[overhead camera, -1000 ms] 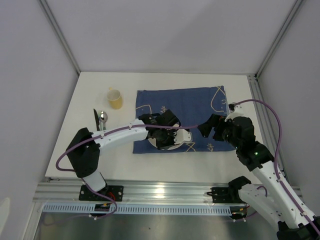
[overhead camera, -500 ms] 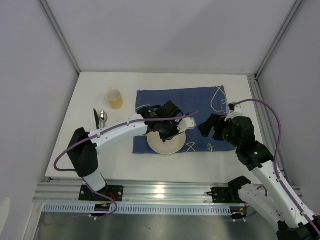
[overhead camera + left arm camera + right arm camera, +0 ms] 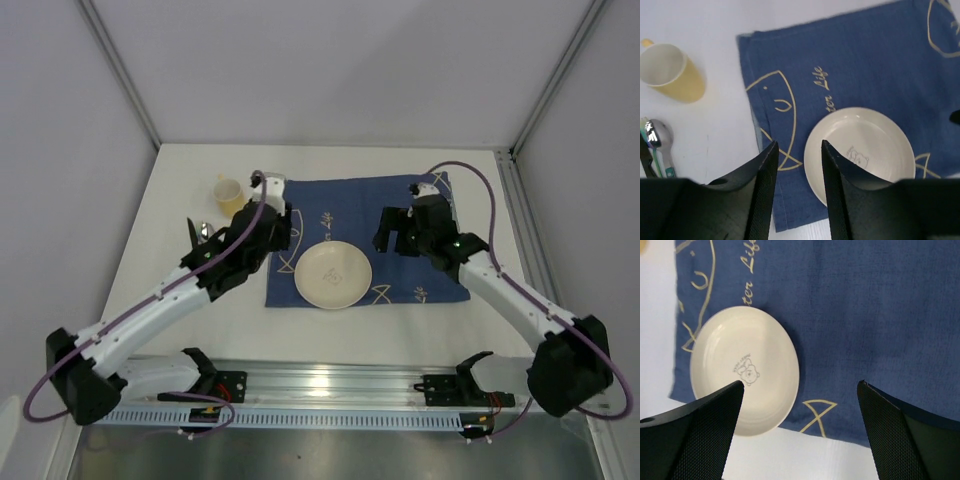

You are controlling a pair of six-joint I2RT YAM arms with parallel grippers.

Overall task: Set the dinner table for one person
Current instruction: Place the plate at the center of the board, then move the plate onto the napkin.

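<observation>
item: desk (image 3: 330, 160), white, rail-edged, lying under everything; arm bases at its 6 o'clock edge.
item: blue cloth (image 3: 400, 205), mid-desk. gold script reads "life"; the word beside it is cut off by the plate.
item: cream plate (image 3: 333, 274), at the cloth's 6 o'clock edge. it carries a small bear drawing with lettering, probably a brand, too small to read.
item: yellow mug (image 3: 230, 195), 10 o'clock of the plate, on bare desk.
item: spoon (image 3: 660, 132), with other cutlery at 9 o'clock of the plate.
item: left pincer (image 3: 798, 145), spread, empty, above the cloth's 9 o'clock edge.
item: right pincer (image 3: 800, 385), spread wide, empty.
risk: a low pass could snag the cloth edge and drag the plate; flat cutlery could slip from a shallow pinch.
</observation>
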